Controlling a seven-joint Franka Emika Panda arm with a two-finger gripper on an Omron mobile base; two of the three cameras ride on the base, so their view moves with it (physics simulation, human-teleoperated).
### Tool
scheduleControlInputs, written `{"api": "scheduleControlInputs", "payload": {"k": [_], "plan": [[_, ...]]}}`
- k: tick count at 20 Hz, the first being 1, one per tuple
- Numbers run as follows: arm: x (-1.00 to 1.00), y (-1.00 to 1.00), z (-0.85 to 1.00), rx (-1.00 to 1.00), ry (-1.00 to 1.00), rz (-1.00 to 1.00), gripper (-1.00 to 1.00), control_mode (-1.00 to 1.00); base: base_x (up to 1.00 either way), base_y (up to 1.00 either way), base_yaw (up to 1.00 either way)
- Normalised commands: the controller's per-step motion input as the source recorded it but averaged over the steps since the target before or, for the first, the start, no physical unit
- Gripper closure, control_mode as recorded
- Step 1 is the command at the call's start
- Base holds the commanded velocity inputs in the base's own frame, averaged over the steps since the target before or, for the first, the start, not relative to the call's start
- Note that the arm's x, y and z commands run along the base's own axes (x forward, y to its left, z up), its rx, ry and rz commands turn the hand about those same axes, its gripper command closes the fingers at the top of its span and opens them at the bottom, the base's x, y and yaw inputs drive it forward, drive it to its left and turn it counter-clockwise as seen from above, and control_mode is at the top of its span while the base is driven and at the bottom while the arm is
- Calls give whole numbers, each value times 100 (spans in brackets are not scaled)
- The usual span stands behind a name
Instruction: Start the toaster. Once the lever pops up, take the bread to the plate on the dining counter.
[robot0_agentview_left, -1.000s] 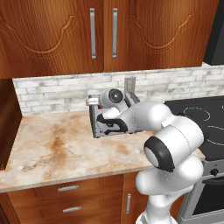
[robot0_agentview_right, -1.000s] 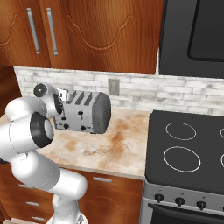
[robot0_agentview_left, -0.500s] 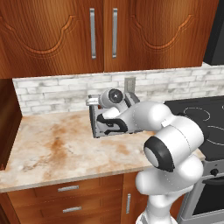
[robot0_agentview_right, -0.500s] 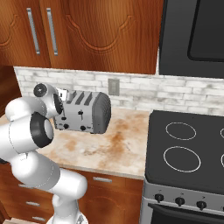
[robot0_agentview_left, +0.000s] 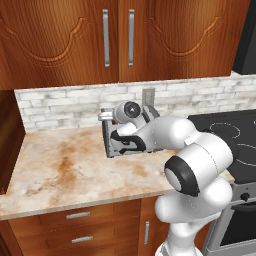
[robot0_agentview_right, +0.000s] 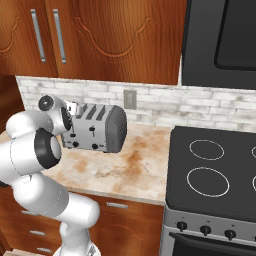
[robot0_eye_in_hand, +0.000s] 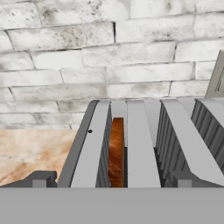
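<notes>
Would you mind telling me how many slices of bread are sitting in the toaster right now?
1: the bread stands in the leftmost slot of the toaster in the hand view. The slots farther right aren't fully visible.

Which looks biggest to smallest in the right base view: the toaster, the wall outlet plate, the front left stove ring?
1. The toaster looks largest.
2. The front left stove ring.
3. The wall outlet plate looks smallest, though it sits farther back.

From the left base view, your arm covers most of the toaster (robot0_agentview_left: 114, 145); you see just its left end, a strip of its front and the top of its right end. In the hand view the bread (robot0_eye_in_hand: 116, 153) sits deep in a slot, showing a narrow brown edge, and the toaster's right side runs off the frame. The end effector (robot0_eye_in_hand: 109, 179) shows two small tips at the bottom edge.
</notes>
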Motion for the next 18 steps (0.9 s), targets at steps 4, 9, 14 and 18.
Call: {"api": "scheduleControlInputs", "payload": {"k": [4,9,14,18], "plan": [[0,0,0,0,0,0,-100,-100,0,0,0],[0,0,0,0,0,0,-100,-100,0,0,0],[0,0,0,0,0,0,-100,-100,0,0,0],[0,0,0,0,0,0,-100,-100,0,0,0]]}}
